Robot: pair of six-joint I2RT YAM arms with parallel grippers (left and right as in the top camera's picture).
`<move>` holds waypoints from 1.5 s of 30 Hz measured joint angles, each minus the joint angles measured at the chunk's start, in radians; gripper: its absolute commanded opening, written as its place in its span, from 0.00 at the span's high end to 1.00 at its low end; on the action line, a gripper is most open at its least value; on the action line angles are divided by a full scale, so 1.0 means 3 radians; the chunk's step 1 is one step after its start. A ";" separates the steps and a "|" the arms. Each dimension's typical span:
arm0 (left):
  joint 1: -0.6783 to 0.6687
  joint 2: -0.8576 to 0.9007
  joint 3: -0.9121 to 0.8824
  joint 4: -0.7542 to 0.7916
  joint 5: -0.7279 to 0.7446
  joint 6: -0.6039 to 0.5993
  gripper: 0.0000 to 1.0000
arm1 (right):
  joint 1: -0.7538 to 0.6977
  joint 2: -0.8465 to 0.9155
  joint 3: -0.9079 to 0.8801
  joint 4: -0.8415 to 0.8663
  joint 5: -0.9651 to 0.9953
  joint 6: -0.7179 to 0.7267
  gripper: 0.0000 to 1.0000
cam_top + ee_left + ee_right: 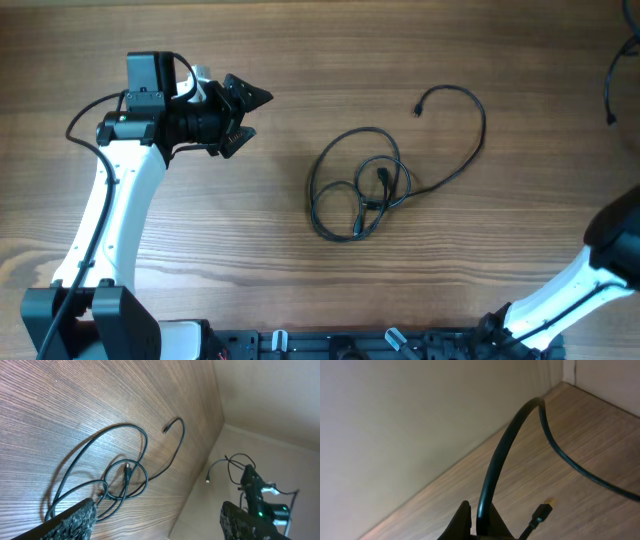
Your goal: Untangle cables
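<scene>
The cables point(360, 186) lie in a loose knotted bundle at the table's middle, with one long strand curling up to a plug end point(417, 109). My left gripper point(258, 113) hovers open to the left of the bundle and holds nothing. In the left wrist view the cables point(107, 472) lie ahead of its spread fingers point(75, 519). My right gripper point(481, 518) is shut on a separate black cable point(495, 467) that arches upward, a small plug point(542, 509) dangling beside it. In the overhead view only a bit of that cable point(611, 82) shows at the right edge.
The right arm's white link point(575, 285) crosses the lower right corner. The left arm's base point(85, 320) stands at the lower left. A black rail point(380, 345) runs along the front edge. The table's right edge point(200, 477) borders a pale wall.
</scene>
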 measured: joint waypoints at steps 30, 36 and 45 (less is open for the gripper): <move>0.0000 0.0000 0.0000 -0.0027 -0.0010 0.0000 0.18 | 0.0029 0.0187 0.0081 -0.1699 0.1891 0.0590 0.00; 0.0000 0.0000 0.0000 -0.0025 -0.0013 0.0130 0.28 | 0.0028 0.0156 0.0081 -0.1929 0.1521 0.0262 0.00; -0.0286 0.0000 0.0000 -0.0178 -0.0717 0.0713 0.30 | 0.0590 -0.1249 0.0120 -0.2134 0.0350 -0.0540 0.00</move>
